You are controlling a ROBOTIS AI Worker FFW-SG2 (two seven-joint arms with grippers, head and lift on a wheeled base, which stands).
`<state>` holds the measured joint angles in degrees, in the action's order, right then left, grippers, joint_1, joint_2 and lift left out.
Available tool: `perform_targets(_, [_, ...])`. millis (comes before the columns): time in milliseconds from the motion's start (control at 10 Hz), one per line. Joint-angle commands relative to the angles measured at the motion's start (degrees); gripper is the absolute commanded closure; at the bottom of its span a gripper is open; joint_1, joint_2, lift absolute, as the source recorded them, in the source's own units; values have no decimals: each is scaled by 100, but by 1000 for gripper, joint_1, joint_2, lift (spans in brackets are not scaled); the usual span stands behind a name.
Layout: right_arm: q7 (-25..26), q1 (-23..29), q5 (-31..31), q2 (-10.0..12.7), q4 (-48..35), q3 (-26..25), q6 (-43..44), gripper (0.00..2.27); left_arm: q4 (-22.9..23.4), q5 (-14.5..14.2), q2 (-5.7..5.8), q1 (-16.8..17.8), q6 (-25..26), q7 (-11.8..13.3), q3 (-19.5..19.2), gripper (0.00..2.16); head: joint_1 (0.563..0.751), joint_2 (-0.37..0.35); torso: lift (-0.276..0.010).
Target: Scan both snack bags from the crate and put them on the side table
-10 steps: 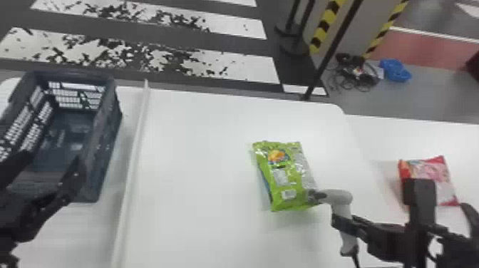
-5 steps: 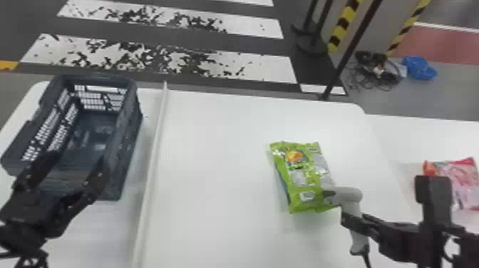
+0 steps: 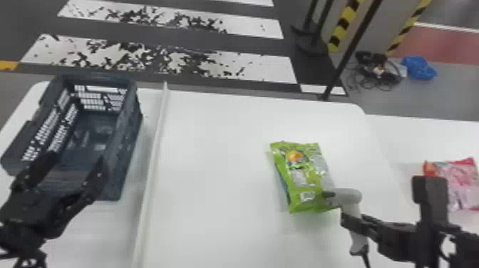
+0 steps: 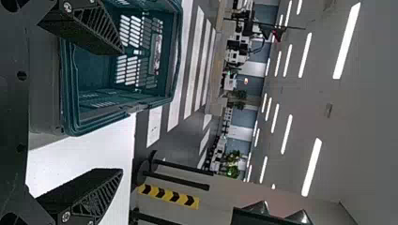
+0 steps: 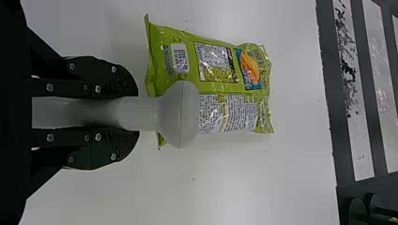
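In the head view my left gripper stands open over the near end of the dark crate; no snack bag is seen inside. The left gripper has wide-apart fingers in the left wrist view, beside the crate. My right gripper is shut on the grey scanner, whose head is over the near right corner of the green snack bag. In the right wrist view the right gripper clasps the scanner; the green bag lies beyond, its barcode visible.
A red and pink snack bag lies on the white side table at the right. A raised white strip runs along the main table between crate and green bag. A dark pole rises behind the table's far edge.
The head view has shifted, so table, crate and bags all appear farther right. Both arms keep about the same places relative to crate and green bag.
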<state>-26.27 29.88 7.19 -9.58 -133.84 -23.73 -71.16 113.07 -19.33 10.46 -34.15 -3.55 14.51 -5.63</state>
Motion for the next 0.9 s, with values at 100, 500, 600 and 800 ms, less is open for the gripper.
perform_targets(100, [-27, 0, 11, 9, -81, -9, 0, 2246, -13, 0, 0, -4, 0, -1, -9, 103, 695, -160, -87])
perform_targets(500, [-36, -325, 99, -123, 226, -378, 580, 2246, 5, 0, 9, -4, -18, 8, -9, 103, 695, -173, -87])
perform_targets(600, [-36, -509, 108, -246, 613, -422, 949, 2246, 5, 0, 18, 5, -18, 8, -9, 103, 695, -193, -87])
perform_targets(800, [-10, -931, 37, -624, 1413, -448, 1125, 2246, 5, 0, 53, 40, 0, 17, 9, 103, 695, -225, -87])
